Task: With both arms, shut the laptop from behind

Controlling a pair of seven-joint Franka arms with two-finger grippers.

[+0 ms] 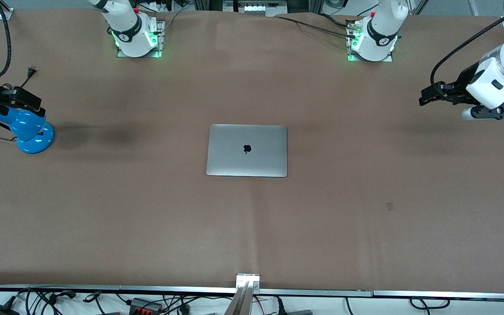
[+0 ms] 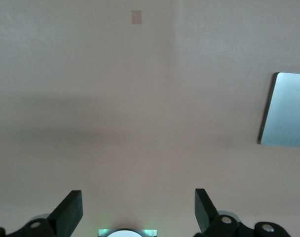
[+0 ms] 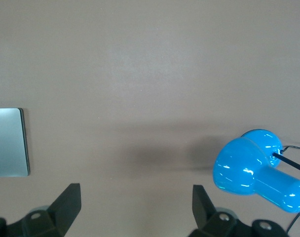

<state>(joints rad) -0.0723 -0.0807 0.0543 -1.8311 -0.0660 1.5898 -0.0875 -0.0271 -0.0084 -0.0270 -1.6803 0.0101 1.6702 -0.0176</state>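
Fingers of my left gripper (image 2: pixel 138 210) stand wide apart, holding nothing, over bare brown table (image 1: pixel 365 218) at the left arm's end. My right gripper (image 3: pixel 136 207) is just as wide and empty at the right arm's end, over the table just beside a blue desk lamp (image 1: pixel 29 129); the lamp's head is partly hidden by the arm. Both wrist views cut off all but one edge of the laptop (image 1: pixel 247 150). It lies shut, lid logo up, mid-table, well apart from both grippers
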